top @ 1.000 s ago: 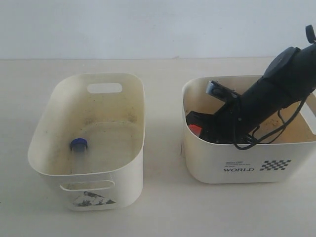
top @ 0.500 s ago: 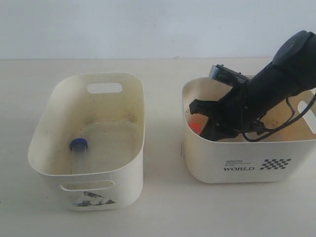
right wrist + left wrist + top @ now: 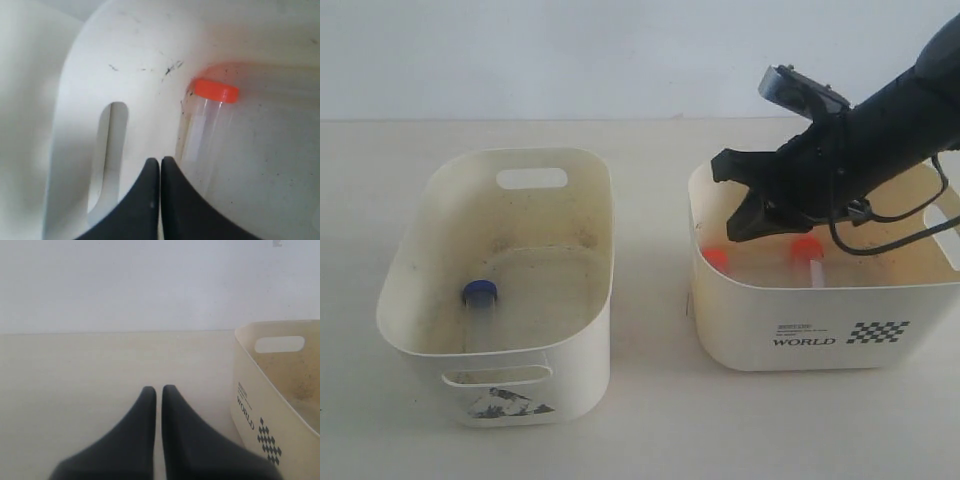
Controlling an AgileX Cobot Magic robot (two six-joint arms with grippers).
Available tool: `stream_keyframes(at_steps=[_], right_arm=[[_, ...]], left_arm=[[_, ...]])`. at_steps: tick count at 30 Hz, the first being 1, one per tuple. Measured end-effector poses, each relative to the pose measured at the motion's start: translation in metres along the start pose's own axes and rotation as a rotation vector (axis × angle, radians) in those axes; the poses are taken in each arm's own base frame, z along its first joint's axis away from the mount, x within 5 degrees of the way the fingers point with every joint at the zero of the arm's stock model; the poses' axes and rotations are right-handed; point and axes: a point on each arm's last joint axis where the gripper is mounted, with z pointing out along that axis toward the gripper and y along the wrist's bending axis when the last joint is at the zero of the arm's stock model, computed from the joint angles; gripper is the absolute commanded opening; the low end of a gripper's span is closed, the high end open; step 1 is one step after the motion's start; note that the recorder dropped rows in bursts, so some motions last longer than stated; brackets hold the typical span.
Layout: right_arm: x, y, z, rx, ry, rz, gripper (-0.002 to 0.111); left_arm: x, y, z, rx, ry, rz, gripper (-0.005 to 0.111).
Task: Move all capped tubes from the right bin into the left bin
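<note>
The left bin (image 3: 410, 265) holds one blue-capped tube (image 3: 480, 294) on its speckled floor. In the right bin (image 3: 820, 320), printed "WORLD", lie two orange-capped tubes (image 3: 717, 258) (image 3: 808, 252). My right gripper (image 3: 734, 226) hangs shut and empty just above that bin's left end. In the right wrist view my right gripper (image 3: 160, 161) points at the bin wall, beside an orange-capped tube (image 3: 212, 100) leaning in the corner. My left gripper (image 3: 158, 389) is shut and empty over bare table, beside the left bin; the exterior view does not show it.
A handle slot (image 3: 111, 150) cuts the right bin's wall close to my right fingertips. A cable (image 3: 880, 235) loops from the right arm over the bin. Pale table (image 3: 650, 400) lies between the two bins, with a white wall behind.
My right gripper has lifted up out of the right bin with nothing in it. A second orange-capped tube that the arm covered now shows.
</note>
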Motion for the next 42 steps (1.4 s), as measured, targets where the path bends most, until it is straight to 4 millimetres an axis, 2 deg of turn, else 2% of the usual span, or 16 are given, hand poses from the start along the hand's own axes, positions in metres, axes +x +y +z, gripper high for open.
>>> stream_keyframes(at_steps=[5,7,9,10,11,12,17,20,21,30,38,41,42], right_arm=[[-0.001,0.005,-0.01,0.007,-0.027,-0.027,0.0],[0.0,0.003,-0.009,0.01,-0.021,-0.027,0.005],[0.0,-0.001,0.0,0.016,0.004,-0.013,0.024],[0.001,-0.004,0.004,0.017,0.016,-0.005,0.041],[0.003,-0.008,0.014,0.015,0.041,0.023,0.048],[0.003,-0.01,0.017,0.014,0.052,0.032,0.059],[0.006,-0.025,0.04,0.045,0.084,0.073,0.063],[0.008,-0.033,0.052,0.056,0.111,0.092,0.083],[0.009,-0.034,0.054,0.058,0.118,0.096,0.087],[0.009,-0.039,0.06,0.076,0.111,0.105,0.086],[0.014,-0.037,0.076,0.094,0.139,0.088,0.086],[0.014,-0.036,0.08,0.105,0.135,0.071,0.077],[0.014,-0.035,0.08,0.109,0.132,0.069,0.065]], left_arm=[[0.0,0.0,0.0,0.0,0.0,0.0,0.004],[0.0,0.0,0.0,0.0,0.0,0.0,0.004],[0.0,0.0,0.0,0.0,0.0,0.0,0.004],[0.0,0.0,0.0,0.0,0.0,0.0,0.004],[0.0,0.0,0.0,0.0,0.0,0.0,0.004],[0.0,0.0,0.0,0.0,0.0,0.0,0.004],[0.0,0.0,0.0,0.0,0.0,0.0,0.004],[0.0,0.0,0.0,0.0,0.0,0.0,0.004],[0.0,0.0,0.0,0.0,0.0,0.0,0.004],[0.0,0.0,0.0,0.0,0.0,0.0,0.004],[0.0,0.0,0.0,0.0,0.0,0.0,0.004],[0.0,0.0,0.0,0.0,0.0,0.0,0.004],[0.0,0.0,0.0,0.0,0.0,0.0,0.004]])
